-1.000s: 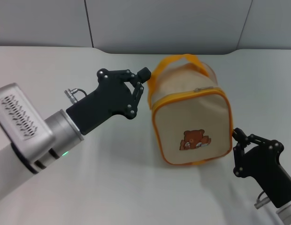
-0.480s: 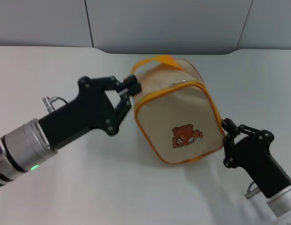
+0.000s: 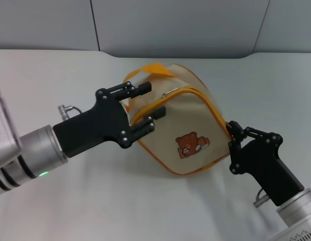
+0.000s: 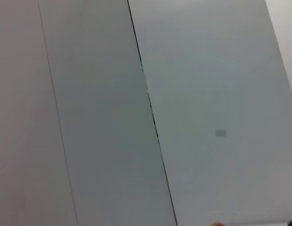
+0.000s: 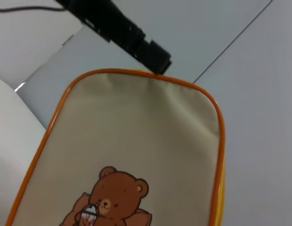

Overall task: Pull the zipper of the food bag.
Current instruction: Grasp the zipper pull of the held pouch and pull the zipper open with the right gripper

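The cream food bag (image 3: 188,123) with orange piping and a bear picture lies tilted on the white table, its orange strap handle (image 3: 149,69) at the far side. The zipper's small silver pull tab (image 3: 170,92) sits on top near the bag's left end. My left gripper (image 3: 145,106) is open, one finger above and one below that left end. My right gripper (image 3: 230,131) rests against the bag's lower right edge. The right wrist view shows the bag's bear face (image 5: 136,150) close up, with a dark left finger (image 5: 136,40) beyond it. The left wrist view shows only wall.
The white table (image 3: 70,201) stretches around the bag. Grey wall panels (image 3: 175,25) stand behind its far edge.
The bag has tipped and slid further left. My left gripper has opened and moved around the bag's left end. My right gripper has followed up and left against the bag.
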Tool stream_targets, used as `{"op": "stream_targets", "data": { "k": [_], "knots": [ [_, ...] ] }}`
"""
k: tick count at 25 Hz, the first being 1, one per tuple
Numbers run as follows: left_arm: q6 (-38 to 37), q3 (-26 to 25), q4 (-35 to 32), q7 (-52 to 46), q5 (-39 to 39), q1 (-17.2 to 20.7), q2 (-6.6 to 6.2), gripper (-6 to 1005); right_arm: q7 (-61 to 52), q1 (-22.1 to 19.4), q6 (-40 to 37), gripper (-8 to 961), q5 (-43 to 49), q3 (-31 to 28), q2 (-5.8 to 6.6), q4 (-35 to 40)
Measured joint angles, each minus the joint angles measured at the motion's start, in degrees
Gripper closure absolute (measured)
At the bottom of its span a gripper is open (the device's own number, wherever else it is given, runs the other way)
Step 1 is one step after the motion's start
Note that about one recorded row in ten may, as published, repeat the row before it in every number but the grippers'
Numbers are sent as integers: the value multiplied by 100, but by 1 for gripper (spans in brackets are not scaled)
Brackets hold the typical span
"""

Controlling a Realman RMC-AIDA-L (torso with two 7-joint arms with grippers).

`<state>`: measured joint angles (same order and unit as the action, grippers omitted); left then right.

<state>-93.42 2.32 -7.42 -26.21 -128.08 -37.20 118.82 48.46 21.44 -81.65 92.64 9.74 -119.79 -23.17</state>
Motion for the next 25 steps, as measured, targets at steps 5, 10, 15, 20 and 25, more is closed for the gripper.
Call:
{"op": "stream_targets", "data": {
  "k": [5, 10, 15, 20, 25],
  "knots": [
    [127, 64, -8, -12, -6, -42, 2, 527, 14, 51, 23, 952, 0, 2, 0, -9],
    [421, 85, 18, 80, 11, -52, 16, 292, 15, 111, 45, 953, 0, 2, 0, -46],
    [623, 17, 78, 290, 31, -83, 29, 292, 15, 115, 45, 952, 58, 1, 0, -64],
    [629, -156, 189, 512, 46, -48, 36, 461, 33, 103, 25, 953, 70, 1, -1, -65],
    [631, -312, 437, 1048, 41, 7, 32, 697, 69, 64, 18, 953, 74, -2, -8, -54]
  ]
}}
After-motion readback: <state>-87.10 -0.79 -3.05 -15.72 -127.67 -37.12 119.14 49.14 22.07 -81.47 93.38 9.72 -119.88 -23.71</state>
